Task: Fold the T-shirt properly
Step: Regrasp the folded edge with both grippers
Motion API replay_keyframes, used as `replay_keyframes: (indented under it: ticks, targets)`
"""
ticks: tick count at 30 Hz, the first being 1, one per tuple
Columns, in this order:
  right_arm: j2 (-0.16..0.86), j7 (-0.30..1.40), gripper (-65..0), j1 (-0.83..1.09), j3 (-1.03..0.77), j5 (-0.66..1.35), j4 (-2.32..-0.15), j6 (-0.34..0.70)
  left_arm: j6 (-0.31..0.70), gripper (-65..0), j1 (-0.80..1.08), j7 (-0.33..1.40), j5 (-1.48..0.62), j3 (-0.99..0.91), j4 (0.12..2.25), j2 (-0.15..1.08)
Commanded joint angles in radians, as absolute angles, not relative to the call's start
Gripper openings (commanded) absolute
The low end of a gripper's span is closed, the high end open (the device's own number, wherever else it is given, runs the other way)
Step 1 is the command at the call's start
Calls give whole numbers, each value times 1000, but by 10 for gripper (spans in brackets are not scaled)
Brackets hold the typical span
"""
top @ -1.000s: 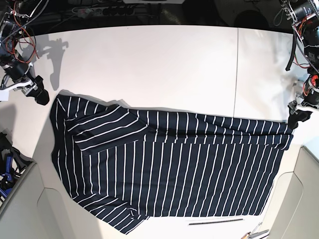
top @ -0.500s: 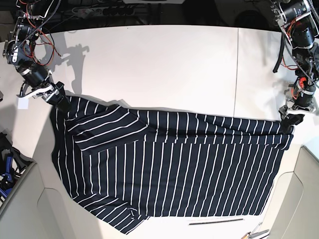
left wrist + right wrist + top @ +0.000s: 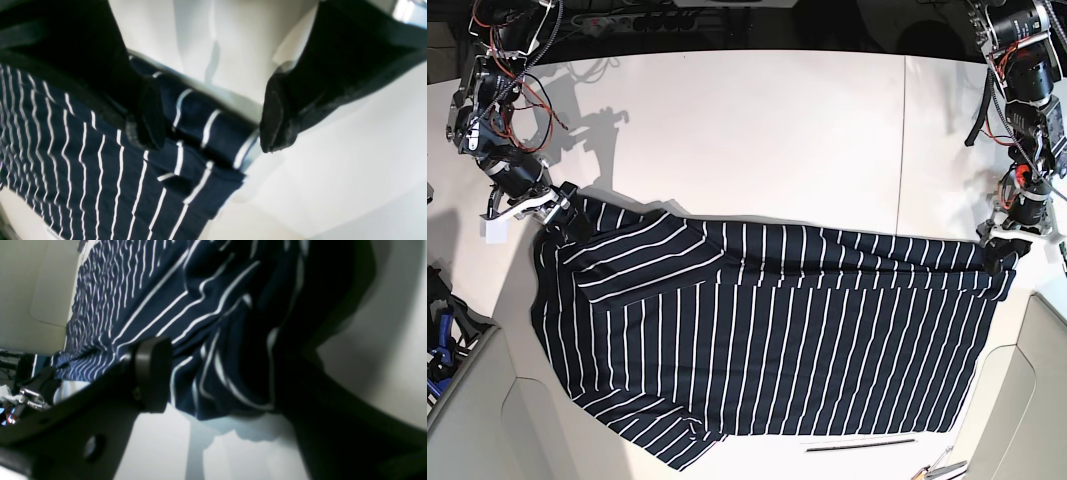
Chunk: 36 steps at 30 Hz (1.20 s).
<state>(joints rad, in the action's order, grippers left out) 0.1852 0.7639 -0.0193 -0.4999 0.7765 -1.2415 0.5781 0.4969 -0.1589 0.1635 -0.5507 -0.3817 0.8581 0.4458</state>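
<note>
Two hands frame your T-shirt [image 3: 767, 330], which lies spread flat across the white tabletop [image 3: 747, 130], soft navy cloth with thin white stripes. From the base view you see only the whole layout; your left wrist view shows the left hand [image 3: 210, 126] spread wide over a folded corner, gripping nothing. Your right wrist view shows the right hand [image 3: 227, 373] wide too, bunched, rumpled fabric between its jaws.
</note>
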Motion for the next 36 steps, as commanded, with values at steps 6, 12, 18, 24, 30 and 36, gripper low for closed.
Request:
replay_keyframes:
  ticks: [6, 12, 18, 24, 30, 36]
  targets:
    - [196, 763, -245, -30, -497, 765, -1253, 572, 474, -178, -212, 181, -548, -366, 869, 451]
    - [196, 763, -246, -30, -496, 765, -1253, 572, 474, -183, -215, 184, -509, -366, 869, 443]
    - [196, 767, -519, -30, -497, 766, -1253, 572, 475, -488, -216, 195, -503, -366, 869, 443]
    - [197, 767, -650, -30, -497, 767, -1253, 582, 497, -650, -216, 200, -503, -366, 870, 451]
    - [205, 769, -650, -33, -497, 767, -1259, 584, 643, -650, -213, 207, -523, -367, 890, 477]
    - [236, 869, -650, -26, -498, 776, -1288, 591, 649, -650, -158, 253, -566, -391, 963, 499]
